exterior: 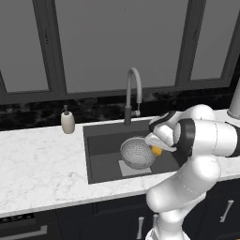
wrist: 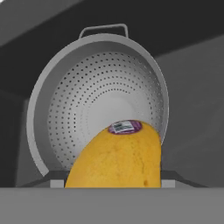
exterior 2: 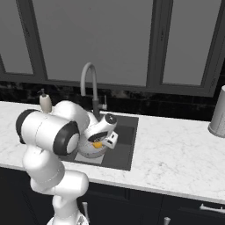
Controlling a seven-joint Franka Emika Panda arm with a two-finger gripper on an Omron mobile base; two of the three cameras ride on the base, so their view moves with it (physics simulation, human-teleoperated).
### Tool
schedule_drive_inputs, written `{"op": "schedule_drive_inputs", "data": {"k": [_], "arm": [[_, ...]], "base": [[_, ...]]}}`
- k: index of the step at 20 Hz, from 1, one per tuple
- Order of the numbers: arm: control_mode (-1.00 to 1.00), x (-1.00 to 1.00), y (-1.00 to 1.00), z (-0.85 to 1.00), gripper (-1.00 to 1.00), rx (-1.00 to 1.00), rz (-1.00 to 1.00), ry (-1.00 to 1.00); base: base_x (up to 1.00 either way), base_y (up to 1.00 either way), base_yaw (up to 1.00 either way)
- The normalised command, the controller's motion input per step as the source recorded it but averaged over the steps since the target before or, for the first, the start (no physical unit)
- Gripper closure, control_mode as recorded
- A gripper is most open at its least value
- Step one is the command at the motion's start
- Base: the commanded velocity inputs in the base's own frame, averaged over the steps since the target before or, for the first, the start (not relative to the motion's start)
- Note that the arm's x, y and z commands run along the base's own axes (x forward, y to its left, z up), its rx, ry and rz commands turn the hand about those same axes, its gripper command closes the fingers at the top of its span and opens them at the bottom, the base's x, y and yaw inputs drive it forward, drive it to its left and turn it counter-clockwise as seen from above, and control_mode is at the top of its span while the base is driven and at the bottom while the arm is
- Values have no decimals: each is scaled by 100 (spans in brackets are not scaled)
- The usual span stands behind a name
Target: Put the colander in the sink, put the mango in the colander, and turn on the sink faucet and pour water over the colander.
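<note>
End effector (exterior: 158,149) pinches the mango (wrist: 116,157) right above the colander (exterior: 137,152), which sits in the sink (exterior: 105,140).

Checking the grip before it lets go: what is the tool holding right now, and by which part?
The tool holds the mango by its near end, over the colander; the exact contact points are hidden.
</note>
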Motion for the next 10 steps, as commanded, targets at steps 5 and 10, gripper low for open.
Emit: {"op": "schedule_drive_inputs", "data": {"k": [5,10], "arm": [[-100,31,0,-35,100,-2,0,-6],[-100,32,0,-25,100,0,0,-2]], "base": [[0,0,0],[0,0,0]]}}
